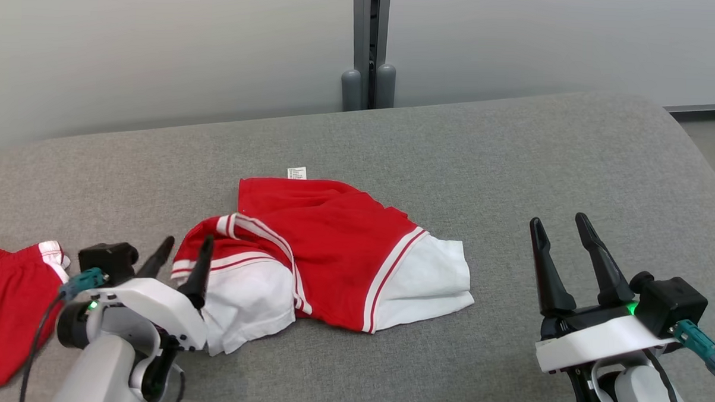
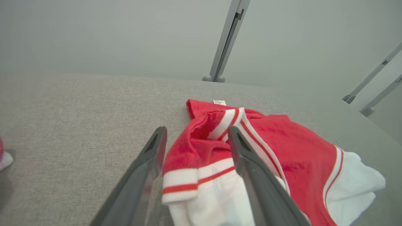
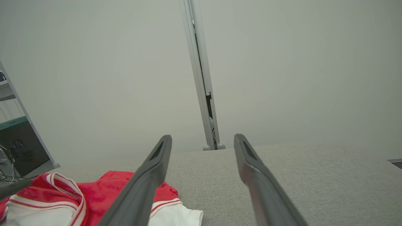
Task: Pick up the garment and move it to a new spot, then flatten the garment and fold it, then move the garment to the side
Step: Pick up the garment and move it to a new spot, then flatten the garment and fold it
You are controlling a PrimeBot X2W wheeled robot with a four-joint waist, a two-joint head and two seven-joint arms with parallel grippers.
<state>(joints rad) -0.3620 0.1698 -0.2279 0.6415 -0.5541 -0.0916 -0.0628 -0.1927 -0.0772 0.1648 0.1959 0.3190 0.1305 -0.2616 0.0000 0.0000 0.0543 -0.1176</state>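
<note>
- On the grey cushioned surface [image 1: 514,153], the red-and-white garment [image 1: 332,248] lies crumpled near the middle.
- The left gripper [image 1: 188,242] sits at the garment's left edge, fingers spread around a striped hem without pinching it.
- The right gripper [image 1: 559,221] hovers well apart to the right, fingers spread, holding nothing.

You see the garment [image 1: 326,247] at centre frame, slightly left, red with white ends and red-and-white striped trim, rumpled, loosely folded over itself, white label [image 1: 296,172] at its upper edge.
</note>
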